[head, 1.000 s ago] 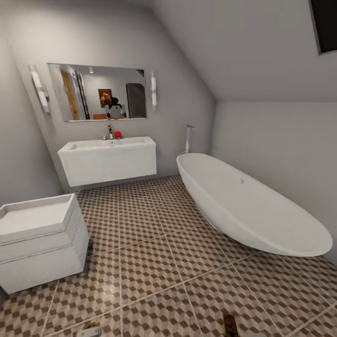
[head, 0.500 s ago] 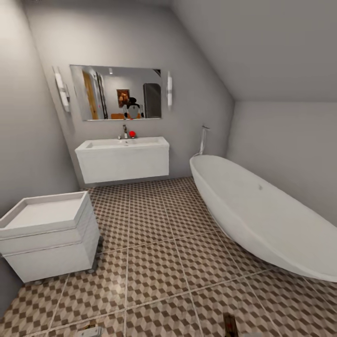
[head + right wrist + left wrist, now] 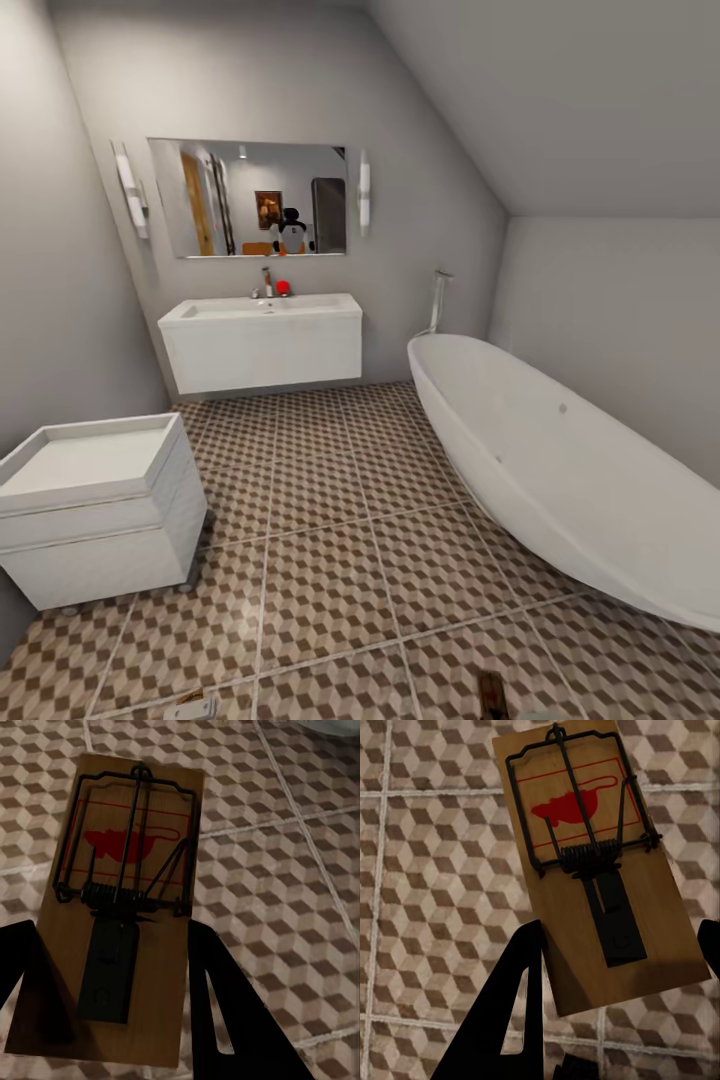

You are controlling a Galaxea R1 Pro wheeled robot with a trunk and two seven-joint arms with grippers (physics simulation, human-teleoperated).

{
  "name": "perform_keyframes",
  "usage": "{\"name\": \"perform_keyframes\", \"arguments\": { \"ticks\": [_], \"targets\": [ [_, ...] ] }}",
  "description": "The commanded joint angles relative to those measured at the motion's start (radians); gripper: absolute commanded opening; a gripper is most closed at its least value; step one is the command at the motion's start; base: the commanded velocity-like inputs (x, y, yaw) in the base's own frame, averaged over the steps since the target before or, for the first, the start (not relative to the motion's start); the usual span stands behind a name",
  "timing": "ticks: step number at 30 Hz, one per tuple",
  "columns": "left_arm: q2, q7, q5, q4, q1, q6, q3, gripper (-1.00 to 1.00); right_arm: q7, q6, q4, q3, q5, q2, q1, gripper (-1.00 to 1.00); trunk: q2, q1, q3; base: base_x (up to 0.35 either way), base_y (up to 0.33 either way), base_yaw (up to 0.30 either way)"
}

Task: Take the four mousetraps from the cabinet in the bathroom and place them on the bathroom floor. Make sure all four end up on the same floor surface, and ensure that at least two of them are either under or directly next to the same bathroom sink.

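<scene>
The left gripper (image 3: 619, 967) is closed on a tan wooden mousetrap with a red mouse mark (image 3: 592, 862), held above the cube-patterned brown and beige tiled floor (image 3: 435, 870). The right gripper (image 3: 112, 982) grips a second tan wooden mousetrap (image 3: 124, 922) above the same tiles. The white wall-hung sink unit (image 3: 262, 345) stands far ahead, left of the white oval bathtub (image 3: 560, 470).

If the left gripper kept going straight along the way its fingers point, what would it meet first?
Probably the patterned floor tiles. The left gripper is shut on a mousetrap, and beyond it only tiled floor shows; how far off is unclear.
</scene>
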Motion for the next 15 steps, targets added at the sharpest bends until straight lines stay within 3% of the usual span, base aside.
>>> {"name": "perform_keyframes", "arguments": {
  "ticks": [1, 8, 15],
  "targets": [
    [-0.001, 0.000, 0.006, 0.004, -0.001, -0.006, -0.009, -1.00, 0.002, -0.003, 0.001, 0.001, -0.007, 0.000, -0.001, -1.00, -0.001, 0.000, -0.001, 0.133, -0.124, 0.000],
    [-0.001, 0.000, 0.006, 0.004, -0.002, -0.006, -0.009, -1.00, 0.002, -0.003, 0.001, 0.001, -0.007, 0.000, 0.000, -1.00, -0.001, 0.000, -0.001, 0.133, -0.124, 0.024],
    [-0.001, 0.000, 0.006, 0.004, -0.002, -0.006, -0.009, -1.00, 0.002, -0.003, 0.001, 0.001, -0.007, 0.000, -0.001, -1.00, -0.001, 0.000, -0.001, 0.133, -0.123, 0.224]
  ]
}}
